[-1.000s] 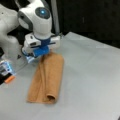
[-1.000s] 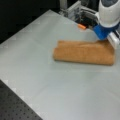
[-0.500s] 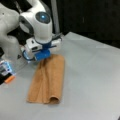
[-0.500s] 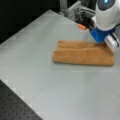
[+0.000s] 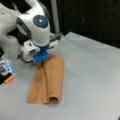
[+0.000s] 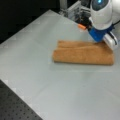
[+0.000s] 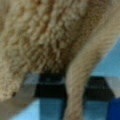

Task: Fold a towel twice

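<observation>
The towel (image 5: pixel 50 77) is an orange-brown terry cloth lying on the table as a long strip, folded over once, in both front views (image 6: pixel 82 52). My gripper (image 5: pixel 41 58) with blue fingers is down at the strip's far end, at a front view's right (image 6: pixel 100 40). In the wrist view the towel (image 7: pixel 50 37) fills the picture. A raised edge of it runs down between the fingers (image 7: pixel 30 85), which are nearly together. The gripper (image 7: pixel 72 100) is closed on that edge.
The grey table (image 5: pixel 95 75) spreads around the towel. A small orange thing (image 5: pixel 9 79) and a blue-and-white box (image 5: pixel 5 68) lie beside the robot base; the orange thing (image 6: pixel 82 26) also shows behind the towel. A black perforated board (image 6: pixel 12 107) borders the table.
The gripper is still closed on the towel's end. The towel strip lies where it was.
</observation>
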